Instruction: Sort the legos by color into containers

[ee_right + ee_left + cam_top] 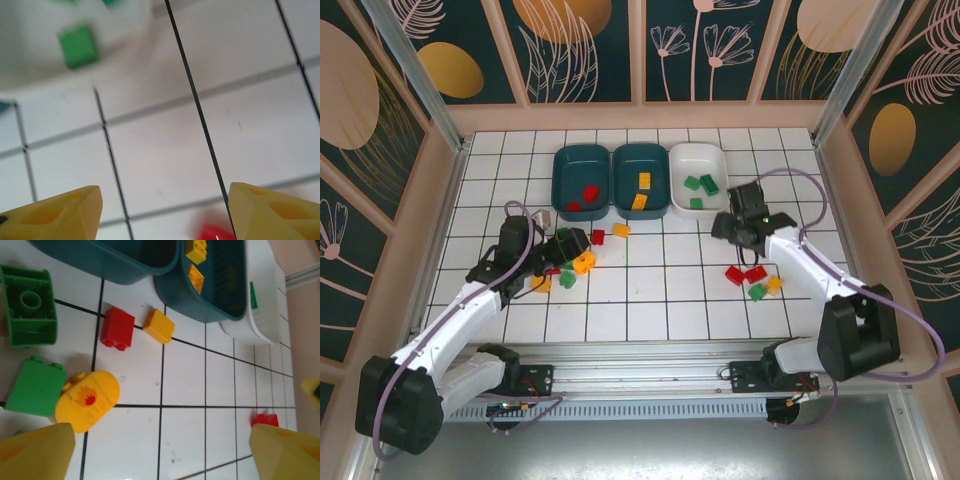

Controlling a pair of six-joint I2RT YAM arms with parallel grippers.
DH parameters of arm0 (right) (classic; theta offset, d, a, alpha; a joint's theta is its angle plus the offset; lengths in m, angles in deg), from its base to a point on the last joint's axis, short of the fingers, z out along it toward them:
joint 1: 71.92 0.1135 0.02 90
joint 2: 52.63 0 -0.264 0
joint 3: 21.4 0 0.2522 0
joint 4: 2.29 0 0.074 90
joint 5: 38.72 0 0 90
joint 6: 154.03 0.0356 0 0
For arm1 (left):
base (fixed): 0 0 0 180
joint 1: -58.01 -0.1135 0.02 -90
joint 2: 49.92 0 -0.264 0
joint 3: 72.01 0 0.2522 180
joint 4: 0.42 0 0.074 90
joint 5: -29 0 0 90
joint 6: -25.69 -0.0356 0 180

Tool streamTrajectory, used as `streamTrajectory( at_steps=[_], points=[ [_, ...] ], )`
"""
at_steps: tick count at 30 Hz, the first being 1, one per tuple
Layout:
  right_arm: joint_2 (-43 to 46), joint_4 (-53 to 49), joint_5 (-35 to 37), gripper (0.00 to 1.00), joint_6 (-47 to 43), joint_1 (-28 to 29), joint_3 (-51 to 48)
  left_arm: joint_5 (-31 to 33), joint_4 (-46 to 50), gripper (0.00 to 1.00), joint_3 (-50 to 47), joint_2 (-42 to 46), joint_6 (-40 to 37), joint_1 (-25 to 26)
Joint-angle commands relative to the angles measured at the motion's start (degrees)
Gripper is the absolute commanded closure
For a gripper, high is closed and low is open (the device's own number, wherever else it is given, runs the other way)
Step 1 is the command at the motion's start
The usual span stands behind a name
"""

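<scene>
Legos (583,264) lie partly sorted: red ones in the far-left teal tray (582,165), yellow-orange in the middle teal tray (640,162), green in the white tray (695,160). Loose bricks sit on the tiled counter (660,300) in two clusters (one on each side). The left fingers (35,450) stand wide apart above green, red and yellow pieces, gripping nothing. The right fingers (55,212) are likewise spread and empty, close to the white tray, with a red brick (215,233) on the counter beneath.
</scene>
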Motion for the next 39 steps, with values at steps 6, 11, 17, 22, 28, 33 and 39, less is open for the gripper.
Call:
streamTrajectory(
  at_steps=[6,11,17,22,28,33,39],
  points=[
    [4.4,5.1,-3.1,0.32,4.9,4.1,-2.9,11.7,6.1,0.28,5.9,-8.1,-8.7,2.7],
    [0.4,8.4,-4.8,0.32,4.0,4.3,-1.0,12.6,5.6,0.28,11.2,-15.8,-11.0,10.1],
    [-1.0,10.5,-6.4,0.32,2.7,4.3,-1.2,15.1,4.0,0.24,14.4,-26.0,-14.9,11.0],
    [0.3,10.8,-6.5,0.33,1.5,4.2,-2.9,19.1,2.1,0.27,14.7,-30.5,-15.0,11.1],
    [2.1,10.3,-6.4,0.33,0.1,3.7,-4.5,16.9,-1.9,0.29,12.5,-31.3,-12.3,11.4],
    [3.2,11.2,-6.5,0.32,0.1,2.5,-5.7,14.0,-2.8,0.31,11.3,-32.3,-9.6,15.1],
    [3.3,12.2,-6.5,0.32,0.3,2.4,-6.1,12.0,-3.0,0.34,10.2,-28.5,-3.6,19.3]
  ],
)
